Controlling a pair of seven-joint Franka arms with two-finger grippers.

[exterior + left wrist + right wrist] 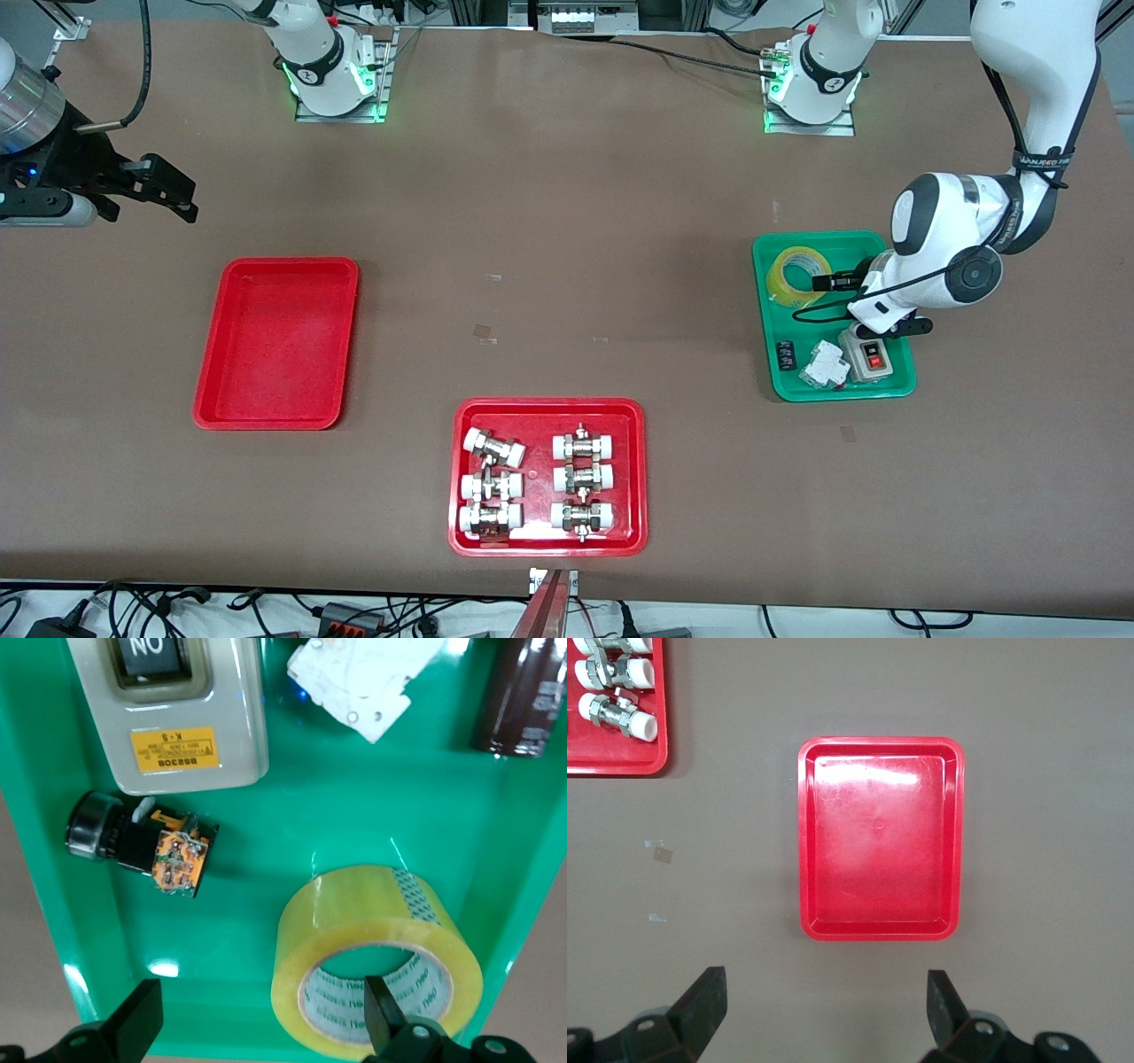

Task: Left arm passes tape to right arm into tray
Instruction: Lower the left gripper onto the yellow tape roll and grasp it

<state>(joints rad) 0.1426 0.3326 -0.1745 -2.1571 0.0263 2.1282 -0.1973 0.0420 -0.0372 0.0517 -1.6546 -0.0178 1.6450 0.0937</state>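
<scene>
Fingers (383, 1014) spread on our left gripper (261, 1023), one over the tape (376, 961) core; light, stiff, slick: pinch the wall. Right gripper (824, 1005) waits, released.

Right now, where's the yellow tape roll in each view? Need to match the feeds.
Front view: the tape lies in the green tray, at the end farthest from the front camera, under the left pincer.
Left wrist view: the tape is large, one open pincer finger over its core.
Right wrist view: not in it.
Shared landmark: the green tray.
</scene>
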